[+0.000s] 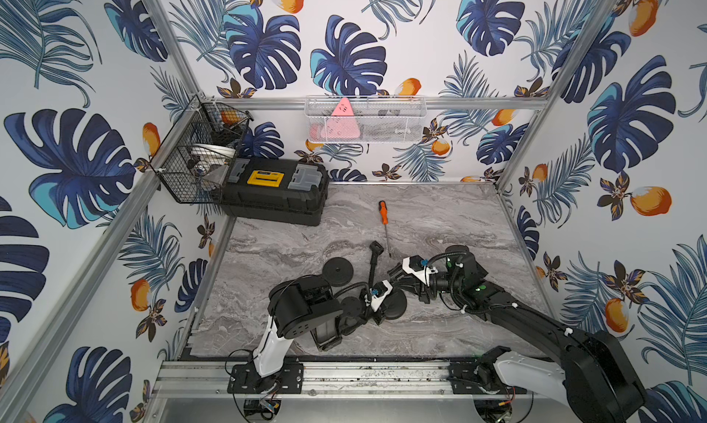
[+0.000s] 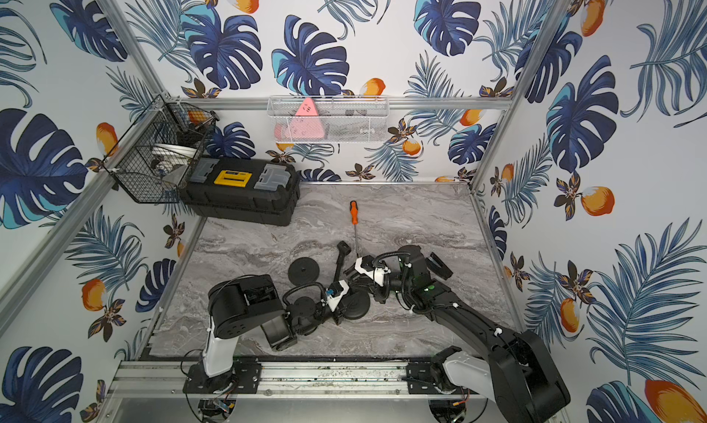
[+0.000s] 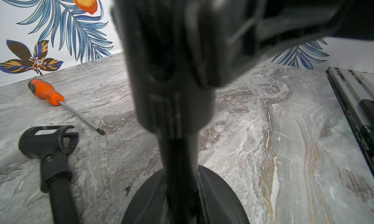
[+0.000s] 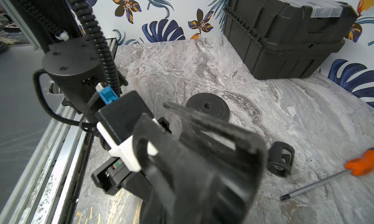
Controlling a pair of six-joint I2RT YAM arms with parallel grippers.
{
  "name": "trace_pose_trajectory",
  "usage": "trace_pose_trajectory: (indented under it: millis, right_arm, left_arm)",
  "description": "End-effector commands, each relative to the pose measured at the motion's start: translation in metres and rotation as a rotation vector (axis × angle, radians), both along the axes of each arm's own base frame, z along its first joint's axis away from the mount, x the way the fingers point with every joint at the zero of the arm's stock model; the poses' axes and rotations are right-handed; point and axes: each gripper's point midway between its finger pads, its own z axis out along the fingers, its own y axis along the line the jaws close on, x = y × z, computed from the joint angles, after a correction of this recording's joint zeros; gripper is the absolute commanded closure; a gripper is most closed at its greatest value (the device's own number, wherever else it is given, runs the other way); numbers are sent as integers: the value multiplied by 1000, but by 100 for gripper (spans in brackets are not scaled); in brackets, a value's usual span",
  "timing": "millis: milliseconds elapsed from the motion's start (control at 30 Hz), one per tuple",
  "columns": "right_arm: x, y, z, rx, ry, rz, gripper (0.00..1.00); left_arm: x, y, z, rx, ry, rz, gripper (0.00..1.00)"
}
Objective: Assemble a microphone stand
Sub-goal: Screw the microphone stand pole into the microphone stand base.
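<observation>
Status: assembly is under way, and one pole stands upright on the round base. My left hand (image 1: 383, 309) is part open, fingers just above what appears to be the rim of the round base (image 1: 398, 307), which sits on the bench (image 1: 440, 218) right at its fingertips. My right hand (image 1: 391, 275) hovers just beyond the left hand, near the upper end of the upright pole. Its fingers are blurred, so I cannot tell whether they are apart or together, but they are most likely holding something. The other pole lies flat, with its microphone clip (image 3: 47, 140) at the end away from both hands. A second disc (image 1: 336, 272) lies flat ahead and to the left of my left hand, its centre hole empty. The screwdriver (image 1: 383, 217) rests untouched past the clip. Remaining, in my judgement: seat the lying pole in the second disc, tighten. Markings: the toolbox (image 1: 275, 201), well beyond my left hand, carries a yellow label (image 1: 264, 177) too small to read. No other writing is legible.
</observation>
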Motion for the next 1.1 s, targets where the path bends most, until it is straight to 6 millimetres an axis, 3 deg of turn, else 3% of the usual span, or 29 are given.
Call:
trace_pose_trajectory:
  millis: [0,200,433,633,1067]
  right_arm:
    - [-17,1,-2,33,64,48,100]
    - [-22,-4,-9,45,71,-24,100]
    - [-19,-7,-23,2,58,-222,100]
    - [-23,0,-34,-29,53,-329,100]
    - [-17,-11,-52,-114,42,-645,100]
  left_arm:
    - [1,3,-9,42,10,11,74]
    - [1,5,-7,38,11,21,68]
    - [1,6,0,22,7,23,58]
    - [0,6,0,20,8,17,59]
    - [0,4,-1,22,8,12,66]
